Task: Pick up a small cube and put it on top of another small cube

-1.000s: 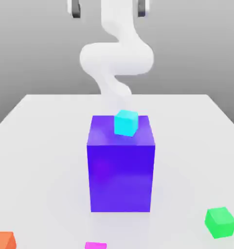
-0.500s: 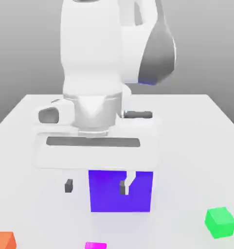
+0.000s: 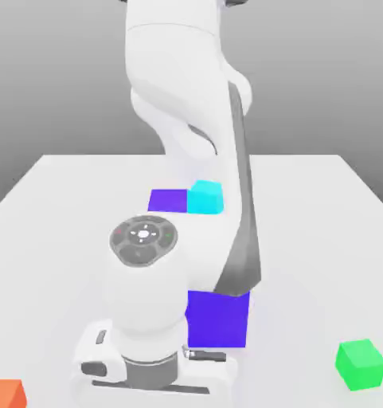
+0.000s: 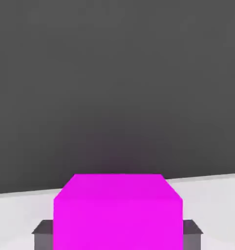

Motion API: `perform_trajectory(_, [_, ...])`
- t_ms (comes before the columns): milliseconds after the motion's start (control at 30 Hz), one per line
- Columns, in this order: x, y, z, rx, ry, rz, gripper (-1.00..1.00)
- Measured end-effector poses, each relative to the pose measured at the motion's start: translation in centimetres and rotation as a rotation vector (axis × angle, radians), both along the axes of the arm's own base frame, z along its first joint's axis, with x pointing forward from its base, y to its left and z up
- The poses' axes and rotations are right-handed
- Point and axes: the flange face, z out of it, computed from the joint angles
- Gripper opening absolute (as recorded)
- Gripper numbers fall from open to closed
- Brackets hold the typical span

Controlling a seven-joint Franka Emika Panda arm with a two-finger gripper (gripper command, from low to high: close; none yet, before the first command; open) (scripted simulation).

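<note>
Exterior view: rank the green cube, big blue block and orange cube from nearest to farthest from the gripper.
1. Big blue block: just behind the hand.
2. Orange cube: exterior view's left, cut by the picture's edge.
3. Green cube: exterior view's right.

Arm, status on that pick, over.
Jaws at both sides of magenta cube, no gap visible. Cyan cube on big blue block. Green cube off to exterior view's right.
</note>
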Motion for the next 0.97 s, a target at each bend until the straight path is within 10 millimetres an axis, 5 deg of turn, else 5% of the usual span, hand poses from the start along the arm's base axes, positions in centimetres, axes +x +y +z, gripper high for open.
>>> perform_trajectory(67, [0.0,0.0,-0.1,0.000,0.000,0.000,-1.00])
perform_trajectory(200, [0.0,0.1,4.7,0.000,0.000,0.001,-1.00])
perform_trajectory(367, [-1.5,12.0,7.6,0.015,0.004,0.204,-1.00])
perform_trajectory(500, [-5.4,22.1,9.4,0.012,0.004,0.395,-1.00])
perform_trajectory(567, [-7.8,27.2,8.9,0.005,0.002,0.496,-1.00])
perform_trajectory(633, [-9.3,30.0,6.5,0.000,0.000,0.554,-1.00])
perform_trajectory(667, [-9.6,30.5,5.3,0.000,0.000,0.564,1.00])
perform_trajectory(867, [-9.8,30.7,4.7,0.000,0.000,0.569,1.00])
perform_trajectory(967, [-9.8,30.9,7.2,-0.001,0.000,0.572,1.00])
